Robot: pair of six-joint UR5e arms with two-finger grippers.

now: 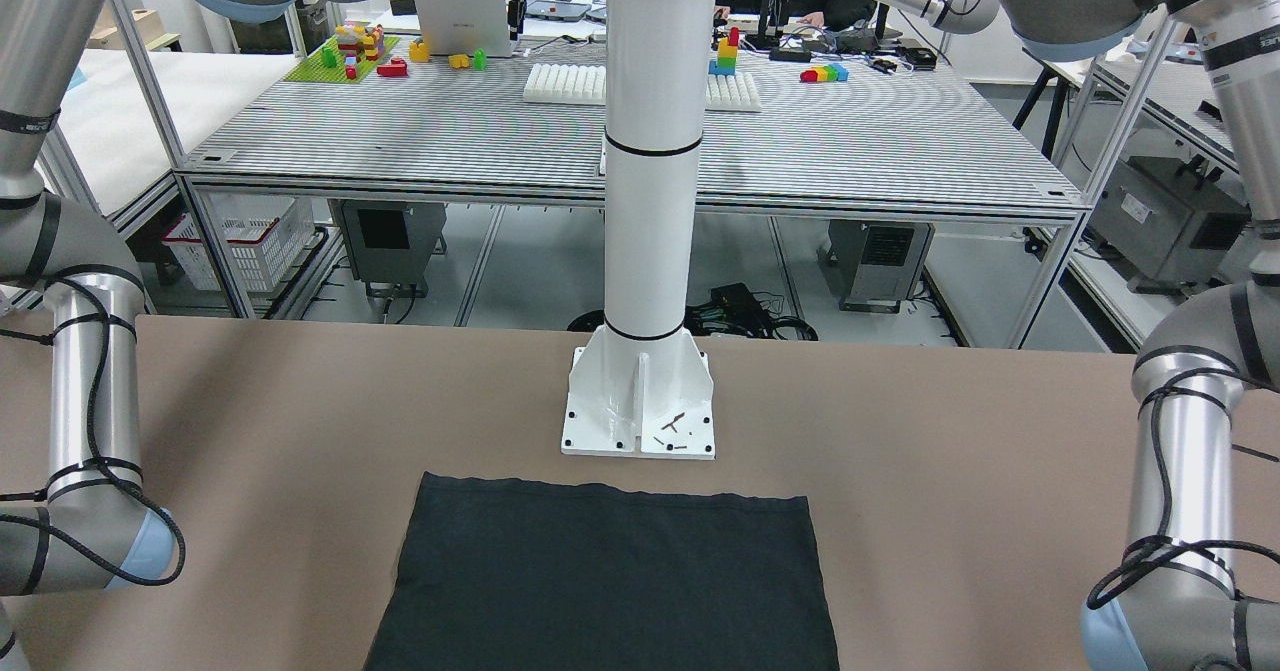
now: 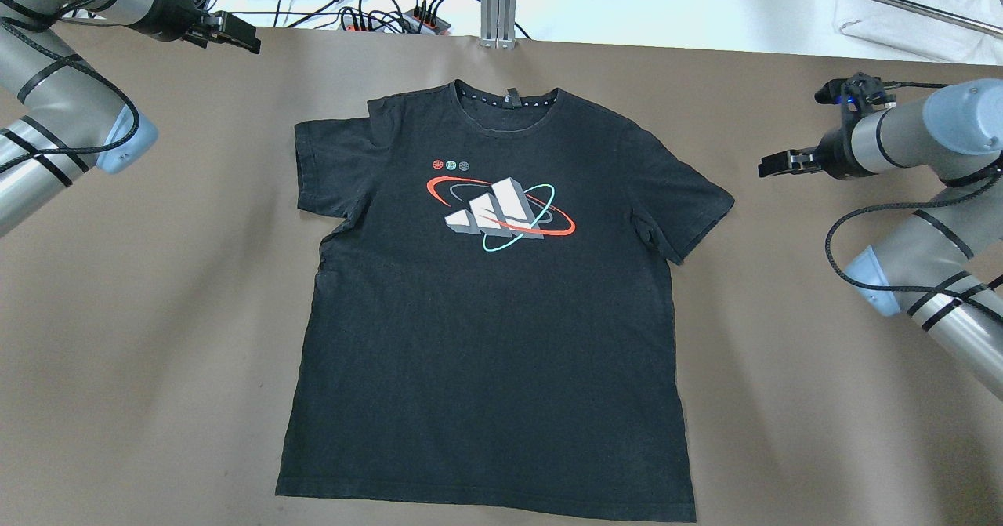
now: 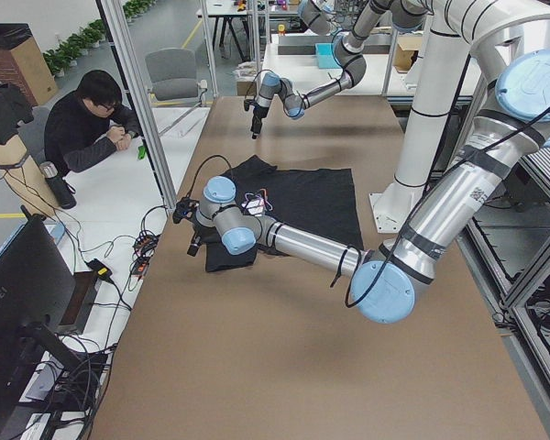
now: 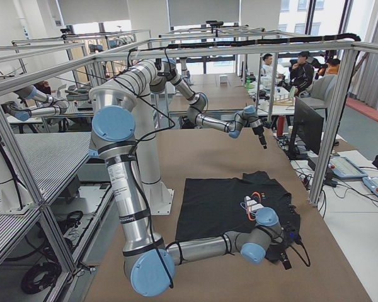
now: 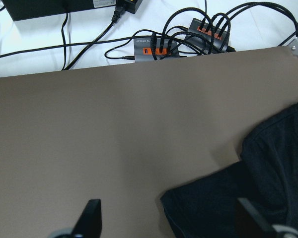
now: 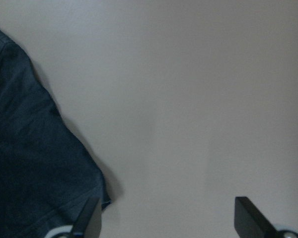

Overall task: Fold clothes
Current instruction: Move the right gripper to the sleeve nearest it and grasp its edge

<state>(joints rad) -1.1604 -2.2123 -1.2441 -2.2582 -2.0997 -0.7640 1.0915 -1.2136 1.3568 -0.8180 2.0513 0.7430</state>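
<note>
The clothes are one black T-shirt point(image 2: 486, 314) with a red, white and teal print on the chest. It lies flat and face up on the brown table point(image 2: 157, 314), collar toward the far edge. Its hem point(image 1: 610, 581) shows below the white pillar base point(image 1: 640, 401). My left gripper point(image 2: 235, 36) hovers open beyond the shirt's left sleeve point(image 5: 213, 203), with nothing between its fingers point(image 5: 92, 218). My right gripper point(image 2: 772, 165) hangs open just off the right sleeve point(image 6: 35, 163), and it holds nothing either.
Power strips and cables point(image 2: 392, 12) lie past the table's far edge on a white surface. A seated person point(image 3: 96, 124) is beside the table's far side. Bare brown table stretches on both sides of the shirt.
</note>
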